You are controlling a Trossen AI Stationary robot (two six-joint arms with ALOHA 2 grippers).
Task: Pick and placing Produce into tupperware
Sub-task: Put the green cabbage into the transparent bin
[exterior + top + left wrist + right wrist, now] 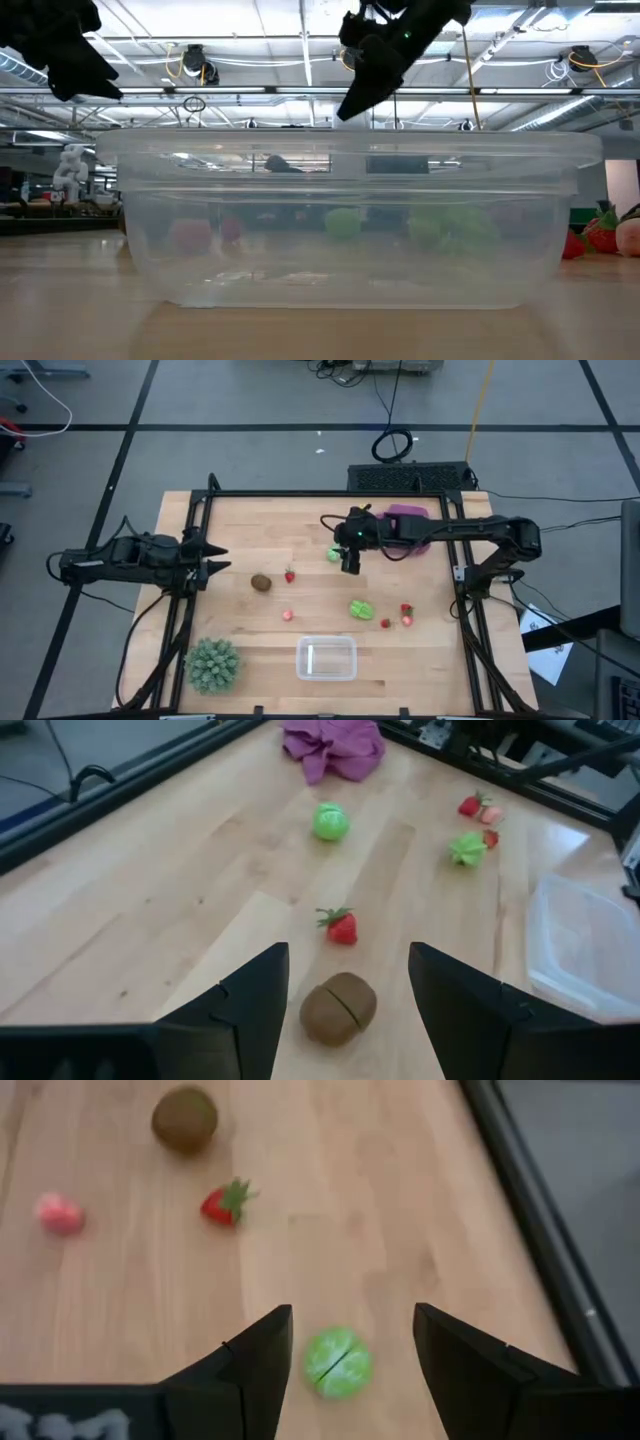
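My right gripper is open and hovers above the round light-green piece, which lies on the table in line with the gap between its fingers. The low view shows this gripper well above the table. My left gripper is open near the table's left edge, and the brown kiwi lies ahead of it. A leafy light-green piece and several small red strawberries lie scattered. The clear tupperware sits by the near edge.
A spiky dark-green plant stands at the near left corner, left of the tupperware. A purple cloth lies bunched at the far edge under my right arm. A black frame rims the table. Bare wood lies between the scattered pieces.
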